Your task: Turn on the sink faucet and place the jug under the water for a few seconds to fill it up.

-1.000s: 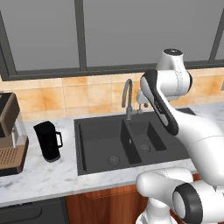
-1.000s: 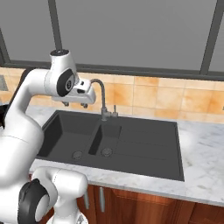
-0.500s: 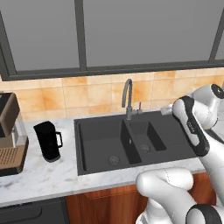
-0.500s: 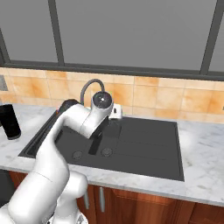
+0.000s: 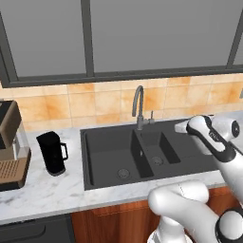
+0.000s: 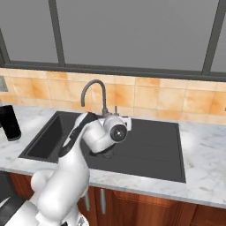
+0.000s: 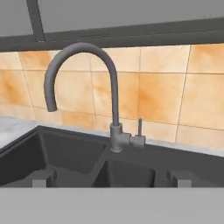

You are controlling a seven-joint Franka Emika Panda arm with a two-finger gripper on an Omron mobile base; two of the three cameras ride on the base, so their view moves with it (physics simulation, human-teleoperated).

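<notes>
The gripper (image 7: 109, 178) hangs low over the sink (image 5: 109, 161), facing the sink faucet (image 7: 109, 100), its jaws spread wide and holding nothing. The faucet's small lever (image 7: 140, 127) stands upright beside the base. The jug (image 5: 52, 153) stands upright on the marble desk (image 5: 42, 194), left of the sink and near the coffee machine (image 5: 10, 147).

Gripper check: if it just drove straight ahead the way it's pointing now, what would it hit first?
Most likely the faucet: its post and small side lever sit almost dead ahead of the open gripper in the hand view. Depth is hard to judge, so the gap is unclear.
</notes>
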